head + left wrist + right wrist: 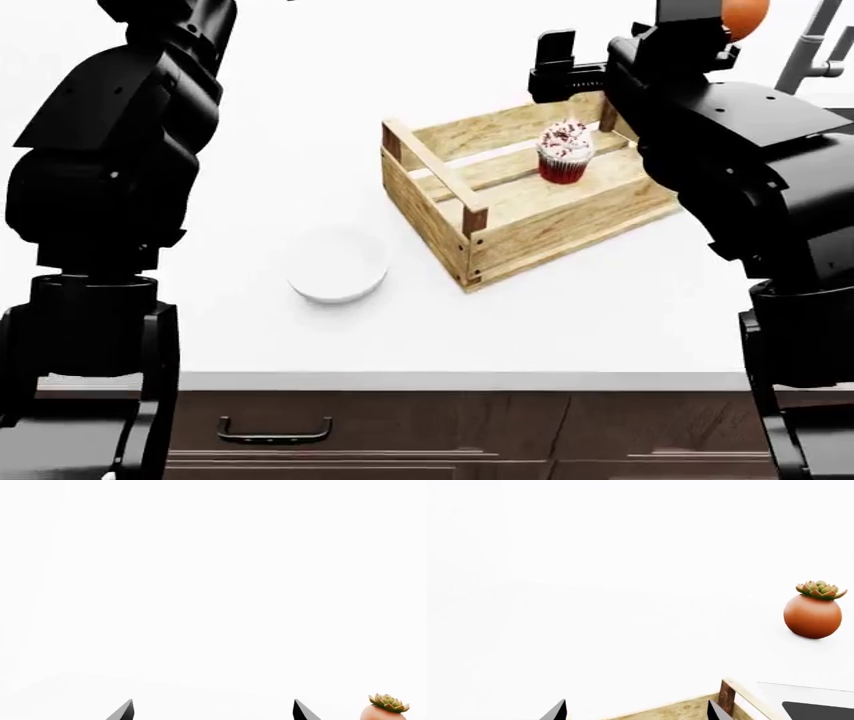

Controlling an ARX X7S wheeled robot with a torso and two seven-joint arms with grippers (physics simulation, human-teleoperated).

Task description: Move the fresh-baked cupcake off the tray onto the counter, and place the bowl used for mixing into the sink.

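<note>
Head view shows the right gripper [554, 70] hanging over the far edge of the tray [534, 235], its dark fingers above the back corner post. Just nearer the robot than that gripper, the cupcake [565, 152] stands upright on the tray's slatted floor, apart from the fingers and untouched. The tray rests at an angle on the counter [534, 320]. Well away from the right gripper, out toward the left arm's side, the bowl [338, 265] sits alone on the white counter, close to the tray's near corner but not touching it.

From the right wrist camera, two dark fingertips [557, 711] stand spread wide with nothing between them; under them lies the tray's far rim with one darker corner post [726, 696]. Beyond the fingers and off to one side, the potted plant [814, 611], a round orange-red pot with a green rosette, stands on the counter. A corner of the sink [814, 709] shows past the post.

From the left wrist camera, the left gripper [213, 711] has its two tips parted and empty over plain white surface, with the same plant at the frame's edge. The metal faucet [817, 48] shows beyond the right arm in the head view.
</note>
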